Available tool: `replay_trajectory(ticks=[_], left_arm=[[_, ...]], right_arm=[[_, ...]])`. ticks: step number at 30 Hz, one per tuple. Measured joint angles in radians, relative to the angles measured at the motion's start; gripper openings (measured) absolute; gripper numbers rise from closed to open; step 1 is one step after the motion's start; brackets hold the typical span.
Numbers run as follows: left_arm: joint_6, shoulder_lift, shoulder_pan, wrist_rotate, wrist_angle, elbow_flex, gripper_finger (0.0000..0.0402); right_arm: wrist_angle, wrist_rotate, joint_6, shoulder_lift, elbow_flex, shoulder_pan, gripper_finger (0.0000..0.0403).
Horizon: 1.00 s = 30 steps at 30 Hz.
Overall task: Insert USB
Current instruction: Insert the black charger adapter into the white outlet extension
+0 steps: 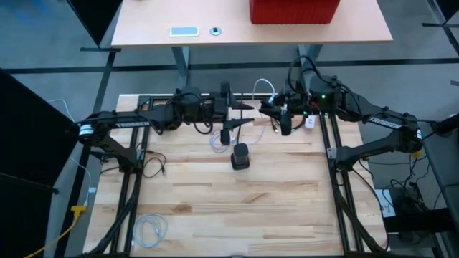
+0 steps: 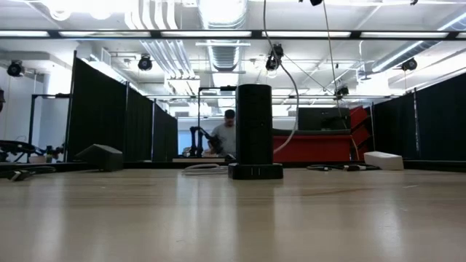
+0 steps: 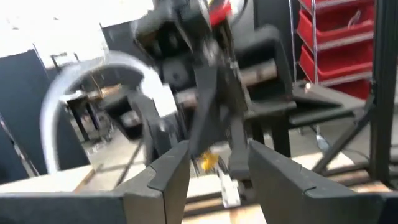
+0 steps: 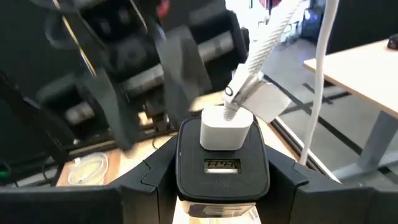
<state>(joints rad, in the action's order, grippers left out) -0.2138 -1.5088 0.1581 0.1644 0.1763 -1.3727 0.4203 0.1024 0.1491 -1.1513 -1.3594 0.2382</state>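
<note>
White USB charger plug (image 4: 226,127) sits on a black block pinched in the right gripper (image 1: 285,122), raised near the table's back edge. The black tower hub (image 1: 241,155) stands upright toward the table middle; the left gripper (image 1: 228,134), spread, is nearer it.

Hub (image 1: 240,156) mid-table, cable coil (image 1: 152,228) at near-left corner, both arms behind hub

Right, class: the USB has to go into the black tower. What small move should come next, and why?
Probably bring the right gripper, which holds a black block with the white plug and its cable on it, toward the left gripper. The plug is well apart from the tower, near the table's far edge. The left gripper waits open nearby.
</note>
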Motion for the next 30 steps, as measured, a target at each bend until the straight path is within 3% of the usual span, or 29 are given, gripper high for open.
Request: replay_trajectory(ticks=[13, 30], left_arm=[[0.184, -0.006, 0.003, 0.015, -0.009, 0.0, 0.0146], [0.275, -0.036, -0.001, 0.069, -0.01, 0.0, 0.0164]], right_arm=[[-0.106, 0.216, -0.102, -0.013, -0.001, -0.009, 0.0145], [-0.166, 0.237, -0.119, -0.07, -0.002, -0.013, 0.0145]])
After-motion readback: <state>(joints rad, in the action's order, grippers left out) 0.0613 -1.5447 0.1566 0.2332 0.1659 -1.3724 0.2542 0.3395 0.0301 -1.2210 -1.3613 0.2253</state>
